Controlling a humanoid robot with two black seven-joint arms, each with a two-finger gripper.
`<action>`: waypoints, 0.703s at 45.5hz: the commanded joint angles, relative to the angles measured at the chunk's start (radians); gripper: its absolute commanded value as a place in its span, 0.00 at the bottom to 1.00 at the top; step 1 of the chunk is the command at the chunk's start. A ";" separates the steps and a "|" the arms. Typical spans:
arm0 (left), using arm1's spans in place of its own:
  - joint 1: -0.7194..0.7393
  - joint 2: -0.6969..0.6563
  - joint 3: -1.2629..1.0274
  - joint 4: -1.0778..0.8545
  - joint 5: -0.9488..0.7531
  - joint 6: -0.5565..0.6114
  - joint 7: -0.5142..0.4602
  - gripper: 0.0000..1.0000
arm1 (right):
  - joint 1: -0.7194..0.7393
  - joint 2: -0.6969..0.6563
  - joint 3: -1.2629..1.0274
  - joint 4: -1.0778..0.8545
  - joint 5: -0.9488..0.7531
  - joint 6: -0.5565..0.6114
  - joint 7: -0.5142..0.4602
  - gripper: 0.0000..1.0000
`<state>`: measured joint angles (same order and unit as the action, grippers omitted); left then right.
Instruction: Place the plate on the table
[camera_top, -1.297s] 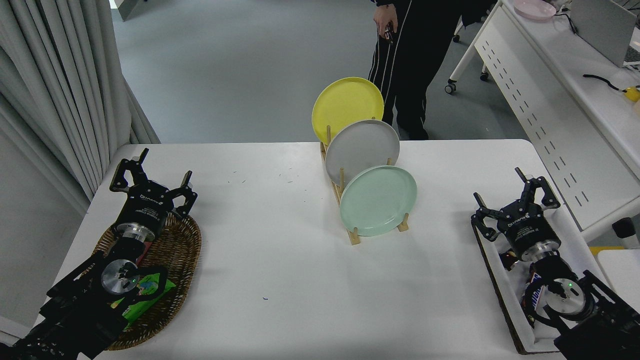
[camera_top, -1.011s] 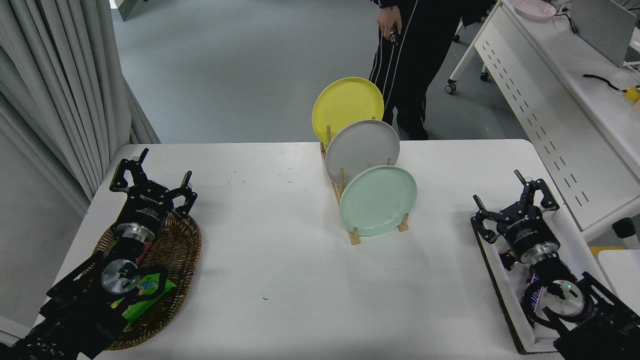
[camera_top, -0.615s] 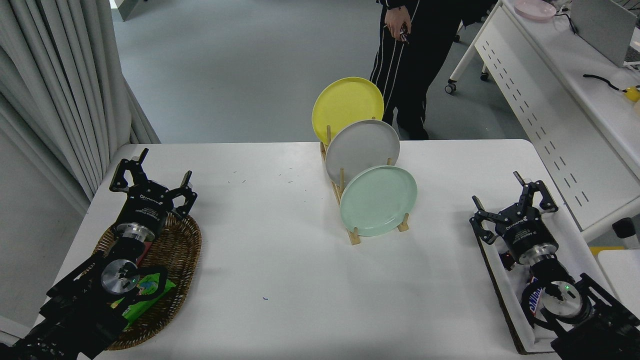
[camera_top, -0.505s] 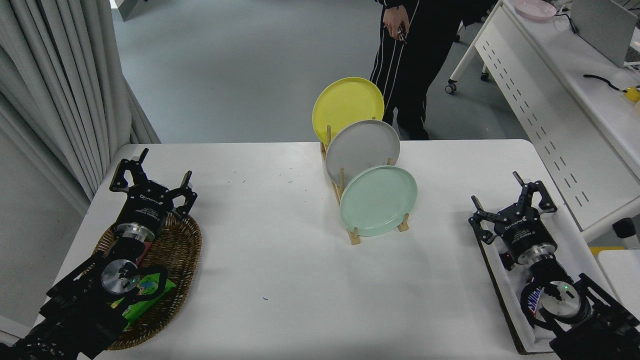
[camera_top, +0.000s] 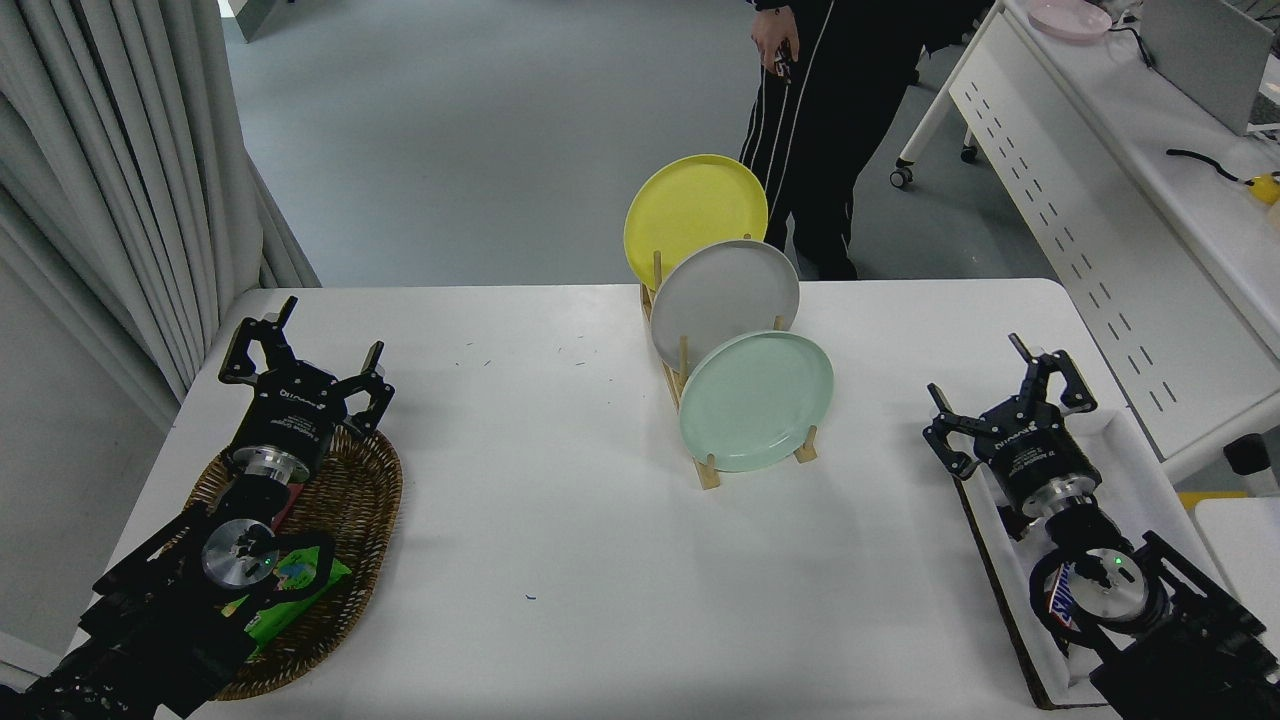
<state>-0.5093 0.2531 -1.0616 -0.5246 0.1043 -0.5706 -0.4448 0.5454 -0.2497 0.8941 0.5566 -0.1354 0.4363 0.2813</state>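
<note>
The pale mint-green plate (camera_top: 756, 401) stands on edge in the front slot of a wooden rack (camera_top: 712, 472) on the white table (camera_top: 560, 520). A grey plate (camera_top: 724, 297) and a yellow plate (camera_top: 694, 213) stand behind it in the same rack. My right gripper (camera_top: 978, 376) is open and empty, to the right of the rack and well apart from the plate. My left gripper (camera_top: 325, 334) is open and parked at the lower left over a wicker basket.
A wicker basket (camera_top: 352, 505) with a green packet lies under the left arm. A white tray (camera_top: 1010, 590) with a snack bar lies under the right arm. A person in black (camera_top: 830, 110) stands beyond the far edge. A white desk (camera_top: 1110, 190) stands at the right.
My right gripper has moved a little to the left and forward, toward the rack. The person's hand has shifted slightly. The plates and left arm have not moved.
</note>
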 joint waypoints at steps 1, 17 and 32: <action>0.000 0.000 0.000 0.000 0.000 0.000 0.000 1.00 | 0.093 -0.066 -0.341 0.025 0.221 -0.021 -0.001 0.99; 0.000 0.000 0.000 0.000 0.000 0.000 0.000 1.00 | 0.195 -0.345 -0.670 0.377 0.318 -0.022 -0.002 0.99; 0.000 0.000 0.000 0.000 0.000 0.000 0.000 1.00 | 0.505 -0.580 -1.067 0.701 0.371 -0.024 -0.001 0.99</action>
<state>-0.5093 0.2531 -1.0612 -0.5246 0.1040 -0.5706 -0.4449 0.8256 -0.6949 0.1194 1.0376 0.1724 0.4149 0.2800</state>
